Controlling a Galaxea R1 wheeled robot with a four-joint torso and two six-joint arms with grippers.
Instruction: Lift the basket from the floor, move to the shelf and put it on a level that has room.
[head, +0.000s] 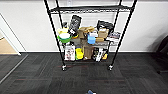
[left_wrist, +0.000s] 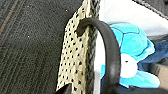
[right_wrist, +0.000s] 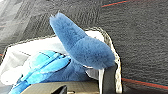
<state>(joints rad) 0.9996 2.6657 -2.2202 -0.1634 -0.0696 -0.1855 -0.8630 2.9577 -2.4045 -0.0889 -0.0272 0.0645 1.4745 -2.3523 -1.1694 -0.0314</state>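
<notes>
**Basket aloft, rack ahead**

Whether your pincers are spread or pinching, you cannot tell. Beside both wrists sits the beige woven basket (left_wrist: 75, 57), white-lined, blue plush inside, above dark carpet (head: 37, 75). Ahead, the shelf (head: 87, 32): crammed lower tiers, bare top level (head: 90, 9).

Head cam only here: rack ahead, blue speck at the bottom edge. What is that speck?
Observer: Probably the blue plush toy in the basket. The right wrist view shows it sticking up above the rim.
Operator: Anything else in there?
Observer: A brown box beside the plush, and white lining inside the walls.
Operator: Handle?
Observer: A black arched handle rises from the woven wall, close to the left wrist camera. I can't tell whether it is gripped.
</notes>
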